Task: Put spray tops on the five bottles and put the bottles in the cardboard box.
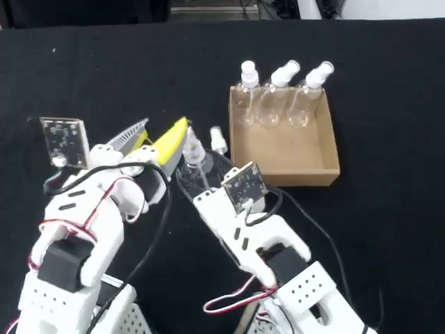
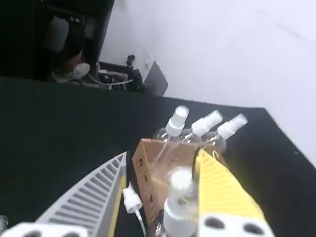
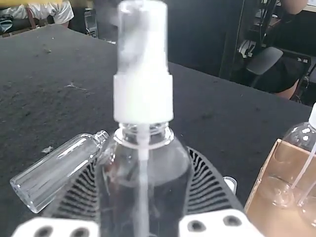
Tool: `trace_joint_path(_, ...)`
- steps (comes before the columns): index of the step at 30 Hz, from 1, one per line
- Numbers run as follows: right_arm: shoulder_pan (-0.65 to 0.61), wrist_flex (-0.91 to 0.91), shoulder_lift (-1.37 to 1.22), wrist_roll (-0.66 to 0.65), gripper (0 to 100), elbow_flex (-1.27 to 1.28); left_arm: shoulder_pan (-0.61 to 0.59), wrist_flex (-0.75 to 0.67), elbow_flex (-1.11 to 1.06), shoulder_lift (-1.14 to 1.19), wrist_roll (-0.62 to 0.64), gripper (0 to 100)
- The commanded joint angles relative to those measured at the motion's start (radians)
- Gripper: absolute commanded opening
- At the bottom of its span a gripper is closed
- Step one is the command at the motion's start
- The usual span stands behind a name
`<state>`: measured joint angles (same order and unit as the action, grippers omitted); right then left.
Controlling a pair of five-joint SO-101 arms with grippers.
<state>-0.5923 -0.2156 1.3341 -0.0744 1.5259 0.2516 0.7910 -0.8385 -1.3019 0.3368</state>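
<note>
Right wrist view: we see right gripper (image 3: 148, 177) clamping a clear white-capped bottle (image 3: 142, 148); capless bottle (image 3: 54, 170) lies beside; ribbed right gripper is closed.

Nothing legible is coming through here: the cardboard box (image 2: 153, 170) is showing a couple of small dark marks (image 2: 140, 162) on its side wall, too small to read, and the bottles (image 1: 268, 108) are carrying no lettering that can be made out.
</note>
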Motion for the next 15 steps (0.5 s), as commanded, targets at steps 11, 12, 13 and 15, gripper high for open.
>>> trace_joint_path(11, -0.008, 0.02, 0.027, 0.006, 1.1, -0.025, -0.186, 0.173, 0.282, -0.006, 0.003, 22)
trace_joint_path(12, 0.003, 0.02, 0.027, 0.008, 1.1, -0.035, -0.242, 0.178, 0.265, -0.006, 0.003, 22)
trace_joint_path(13, 0.018, 0.02, 0.027, 0.008, 1.1, -0.044, -0.298, 0.178, 0.24, -0.006, 0.002, 22)
trace_joint_path(15, 0.061, 0.023, 0.027, 0.008, 1.1, -0.061, -0.395, 0.173, 0.176, -0.006, 0.002, 22)
